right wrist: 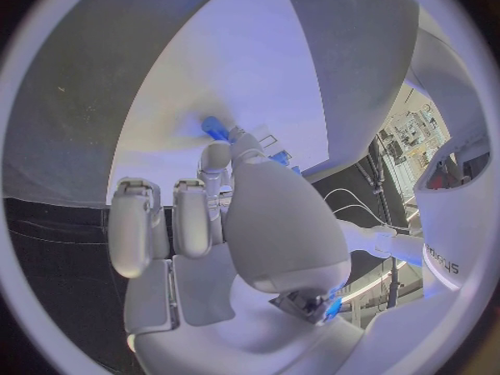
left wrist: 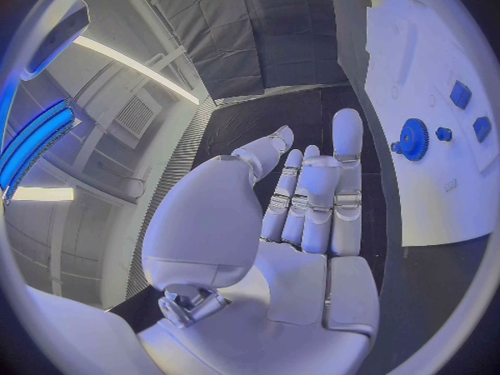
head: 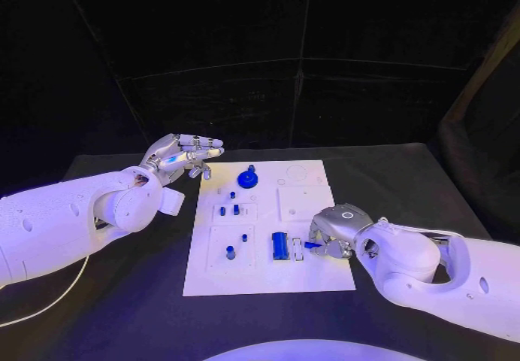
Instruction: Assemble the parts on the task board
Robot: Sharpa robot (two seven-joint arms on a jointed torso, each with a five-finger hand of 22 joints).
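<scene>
Both white arms reach in over the black bench point(head: 130, 316), and between them lies the task board point(head: 314, 278), its long axis running away from the robot. Of the two, the right hand point(head: 338, 229) is the nearer to the work: it rests low over the board's near right part, knuckles up, its fingers point(head: 325, 250) curled down toward a small blue part point(head: 311, 244). That part sits just on the inner side of the fingertips, and beside it, further in toward the board's middle, stands a taller blue block point(head: 281, 245) whose long axis follows the board's. The coming move likely turns on that short gap between small part and block.

By contrast, the left hand point(head: 186, 156) hovers off the board's far left corner, fingers apart and holding nothing; its wrist view shows the bare palm point(left wrist: 302, 250) with the blue gear point(left wrist: 413, 138) well off to one side.

Smaller blue parts dot the board's left column point(head: 231, 209).

Whether the right fingers truly pinch the small part is hard to say: the wrist view shows a blue tip point(right wrist: 215, 127) at the fingertips, so it is probably held, but the contact itself is hidden.
</scene>
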